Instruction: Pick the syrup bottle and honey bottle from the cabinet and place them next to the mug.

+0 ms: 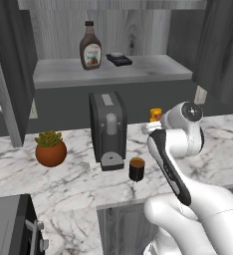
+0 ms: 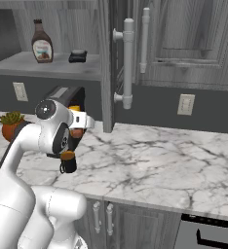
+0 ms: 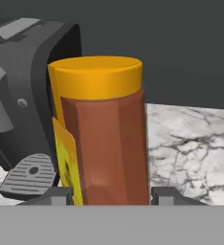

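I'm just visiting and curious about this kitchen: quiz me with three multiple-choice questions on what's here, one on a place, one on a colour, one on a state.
1. Where is the syrup bottle?
A. on the cabinet shelf
B. beside the mug
C. in the gripper

2. What colour is the honey bottle cap?
A. white
B. orange
C. dark brown

3. What is the gripper doing?
A. hanging open over the plant
B. closed on the honey bottle
C. gripping the mug

Answers:
1 A, it stands upright on the shelf.
2 B, the hand view shows an orange cap.
3 B, a finger sits at either side of the bottle.
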You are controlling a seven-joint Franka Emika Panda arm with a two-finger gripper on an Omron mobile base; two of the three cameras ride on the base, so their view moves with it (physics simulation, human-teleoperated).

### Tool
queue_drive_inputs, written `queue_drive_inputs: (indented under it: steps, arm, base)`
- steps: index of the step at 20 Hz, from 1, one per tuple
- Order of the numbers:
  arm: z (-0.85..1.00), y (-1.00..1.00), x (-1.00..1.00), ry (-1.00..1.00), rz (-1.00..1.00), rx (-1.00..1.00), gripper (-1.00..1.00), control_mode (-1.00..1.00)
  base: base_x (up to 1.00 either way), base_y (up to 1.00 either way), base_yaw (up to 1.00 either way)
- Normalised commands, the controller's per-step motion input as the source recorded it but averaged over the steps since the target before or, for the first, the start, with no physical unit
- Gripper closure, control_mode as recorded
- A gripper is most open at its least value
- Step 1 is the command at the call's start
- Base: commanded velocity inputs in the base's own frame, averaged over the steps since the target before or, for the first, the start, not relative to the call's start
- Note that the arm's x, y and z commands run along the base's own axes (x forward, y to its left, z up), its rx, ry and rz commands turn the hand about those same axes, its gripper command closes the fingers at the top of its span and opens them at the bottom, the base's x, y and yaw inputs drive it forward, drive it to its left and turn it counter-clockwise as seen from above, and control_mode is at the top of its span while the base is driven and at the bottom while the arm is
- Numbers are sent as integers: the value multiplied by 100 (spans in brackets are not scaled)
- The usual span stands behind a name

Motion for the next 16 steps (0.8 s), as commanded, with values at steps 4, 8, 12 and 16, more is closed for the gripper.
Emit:
queue_drive_inputs:
  steps: [4, 8, 12, 16]
  arm:
    - [-29, -10, 0, 0, 1, 0, 100, -100]
    - [-20, -20, -1, 0, 2, 0, 100, -100]
    - [-19, -20, -1, 0, 3, 0, 100, -100]
    - [-19, -18, 0, 0, 3, 0, 100, -100]
  base:
    - [0, 0, 0]
    - [0, 0, 0]
    - [0, 0, 0]
    - [0, 0, 0]
